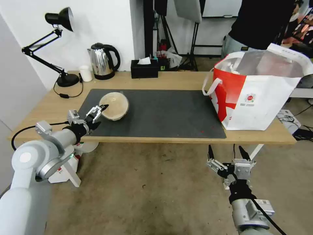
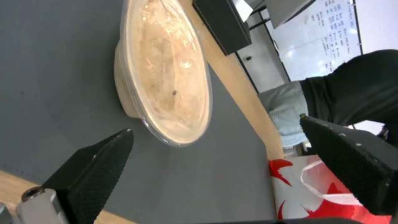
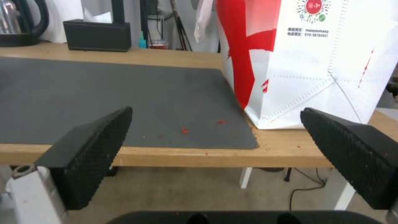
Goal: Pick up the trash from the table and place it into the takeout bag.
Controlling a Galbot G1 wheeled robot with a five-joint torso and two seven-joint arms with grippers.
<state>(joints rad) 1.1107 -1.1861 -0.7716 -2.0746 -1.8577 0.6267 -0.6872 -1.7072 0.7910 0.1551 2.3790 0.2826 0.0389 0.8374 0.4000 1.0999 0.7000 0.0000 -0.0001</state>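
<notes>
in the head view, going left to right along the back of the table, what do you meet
desk lamp → small white cup → kettle → black tissue box → takeout bag, at the table's right end.

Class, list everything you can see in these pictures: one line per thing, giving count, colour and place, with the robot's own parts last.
Plastic bowl: one, tan, left part of the mat.
Takeout bag: one, white and red, table's right end.
Mat: one, dark grey, on the table.
Table: one, light wood.
Kettle: one, silver and black, back left.
Tissue box: one, black, back centre.
Small cup: one, white, beside the kettle.
Desk lamp: one, black, back left.
Left end effector: open, beside the bowl.
Right end effector: open, below the table's front edge.
</notes>
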